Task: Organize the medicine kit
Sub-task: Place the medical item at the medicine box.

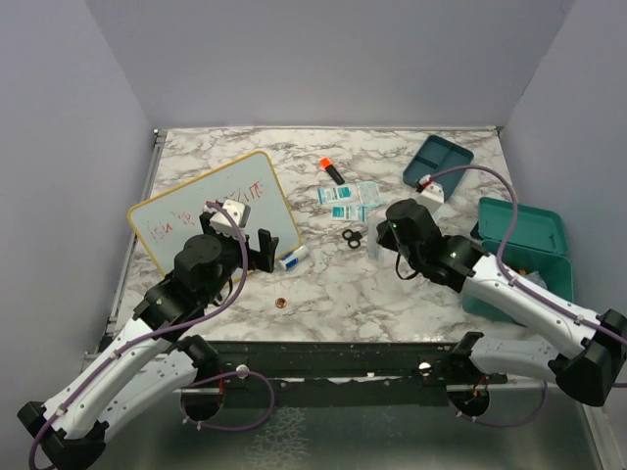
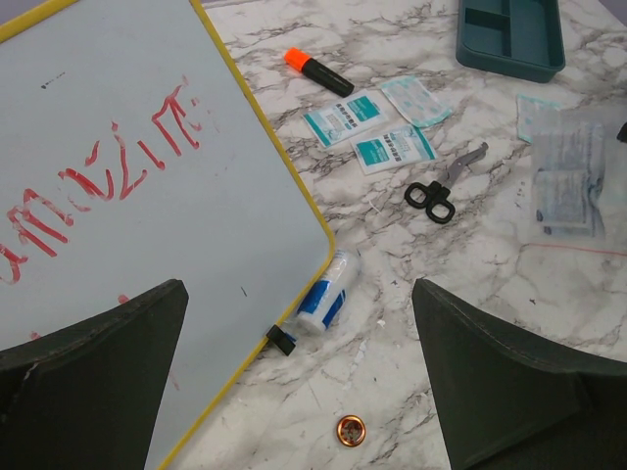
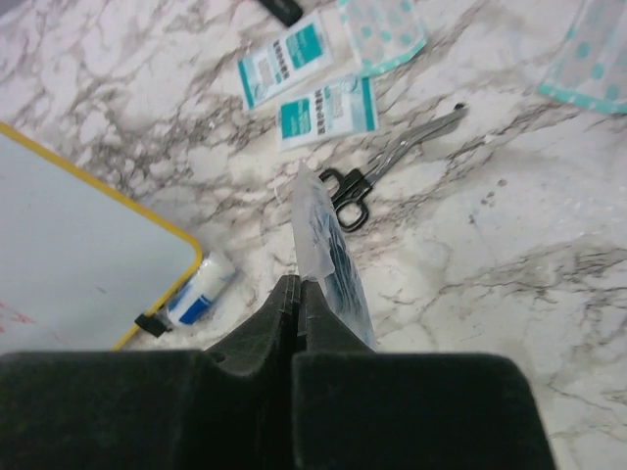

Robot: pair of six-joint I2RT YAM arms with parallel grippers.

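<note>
Right pincer (image 3: 297, 289) pinched on a clear packet (image 3: 328, 245), left pincer (image 2: 299, 294) gaping wide, kit parts off to the right.

From my seat, the right pincer's jaws are pressed together on the packet's side edge, holding it upright above the marble table (image 3: 509, 245). The scissors (image 3: 377, 176) and two teal sachets (image 3: 328, 110) lie just ahead of it. The medicine kit case (image 1: 519, 255) sits to the right of that pincer and nearer the bases, beside its forearm. The matching divided tray (image 1: 438, 162) lies apart from the case, beyond the pincer and slightly right. My left pincer hangs empty over the whiteboard (image 2: 147, 196) corner, with the bandage roll (image 2: 328, 289) between its fingers in the wrist view. The kit is well off to its right.
</note>
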